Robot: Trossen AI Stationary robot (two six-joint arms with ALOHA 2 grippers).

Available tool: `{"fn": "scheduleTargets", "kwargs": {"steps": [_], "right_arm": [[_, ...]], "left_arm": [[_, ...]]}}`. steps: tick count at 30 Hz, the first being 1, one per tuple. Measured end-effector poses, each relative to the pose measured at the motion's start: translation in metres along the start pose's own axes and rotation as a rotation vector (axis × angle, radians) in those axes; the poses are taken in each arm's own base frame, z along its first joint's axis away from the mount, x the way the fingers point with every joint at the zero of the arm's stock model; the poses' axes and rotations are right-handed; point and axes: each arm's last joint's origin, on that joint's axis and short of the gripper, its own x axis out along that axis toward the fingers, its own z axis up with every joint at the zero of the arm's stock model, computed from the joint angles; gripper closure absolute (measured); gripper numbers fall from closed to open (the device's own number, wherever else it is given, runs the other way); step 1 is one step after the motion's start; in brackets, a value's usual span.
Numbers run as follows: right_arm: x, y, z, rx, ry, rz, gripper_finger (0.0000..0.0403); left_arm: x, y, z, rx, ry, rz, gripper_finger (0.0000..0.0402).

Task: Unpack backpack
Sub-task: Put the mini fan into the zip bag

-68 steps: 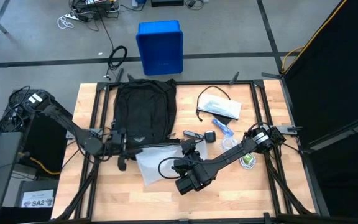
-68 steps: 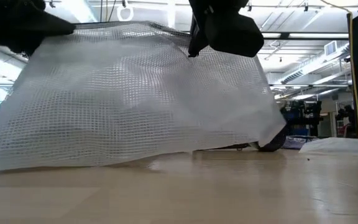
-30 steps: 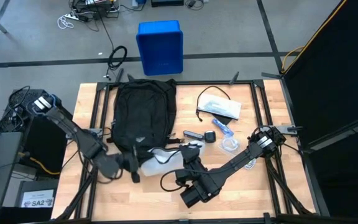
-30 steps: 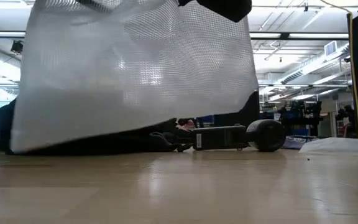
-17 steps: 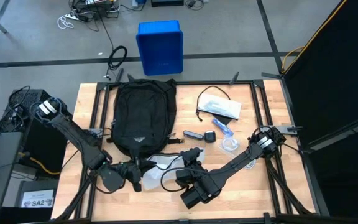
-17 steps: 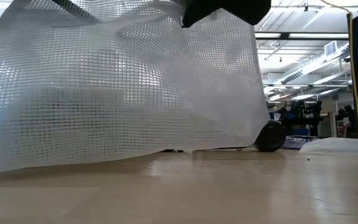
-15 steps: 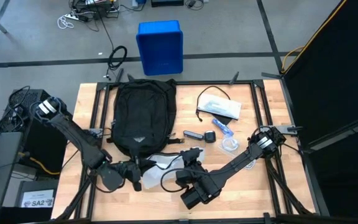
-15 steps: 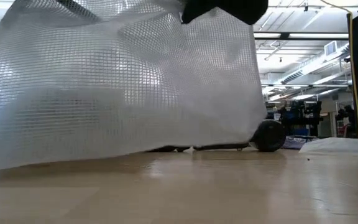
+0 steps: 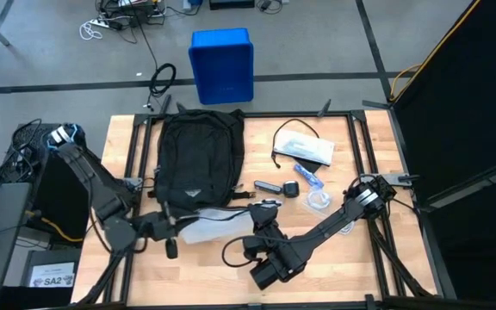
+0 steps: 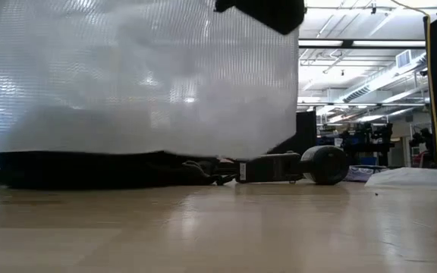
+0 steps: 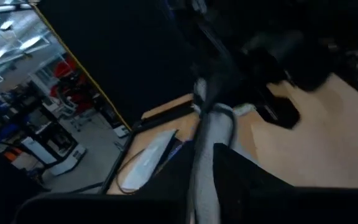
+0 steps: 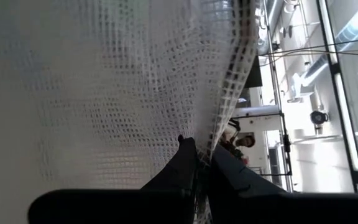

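Note:
The black backpack (image 9: 198, 159) lies flat at the table's far left; in the low view it is a dark band (image 10: 89, 171) behind. A white mesh pouch (image 9: 218, 226) hangs stretched between my two grippers in front of the backpack, clear of the table in the low view (image 10: 135, 76). My left gripper (image 9: 172, 236) is shut on the pouch's left end. My right gripper (image 9: 261, 227) is shut on its right end and shows dark at the top of the low view (image 10: 264, 11). My left gripper holds the pouch's left end (image 11: 205, 155), which runs as a pale strip between the dark fingers. It reaches in level from the table's left. That end is lifted clear of the table. My right gripper pinches the pouch's right edge (image 12: 219, 134) between its two fingers (image 12: 185, 158), with more than one mesh layer there. It comes in about level from the right. The pouch hangs below the hold, clear of the table.
A black box (image 10: 268, 168) and a dark round thing (image 10: 325, 163) lie behind the pouch. On the table's right part lie a white packet (image 9: 306, 148), a cable (image 9: 287, 138) and small items (image 9: 308, 179). A blue bin (image 9: 222, 65) stands beyond the far edge.
My left gripper first went toward the near edge, letting the pouch sag onto the table, then rose and went toward the table's left edge. The pouch is now lifted clear and drawn out flat between the grippers.

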Motion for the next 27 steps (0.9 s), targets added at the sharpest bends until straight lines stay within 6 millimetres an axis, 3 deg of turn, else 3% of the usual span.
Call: {"fn": "scheduleTargets", "kwargs": {"steps": [6, 13, 21, 27], "right_arm": [[0.004, 0.028, -0.009, -0.068, 0.001, 0.004, 0.0403], [0.005, 0.036, -0.013, -0.058, 0.002, 0.002, 0.0403], [0.0, 0.036, -0.013, -0.057, -0.01, -0.004, 0.0403], [-0.002, 0.036, -0.012, -0.055, -0.02, -0.02, 0.0403]], "left_arm": [[-0.011, 0.002, 0.006, 0.06, 0.008, 0.063, 0.0331], [-0.022, -0.003, 0.014, -0.05, -0.008, 0.005, 0.0284], [-0.04, -0.019, -0.011, -0.243, 0.09, -0.143, 0.0221], [-0.04, -0.038, -0.038, -0.285, 0.218, -0.127, 0.021]]}}
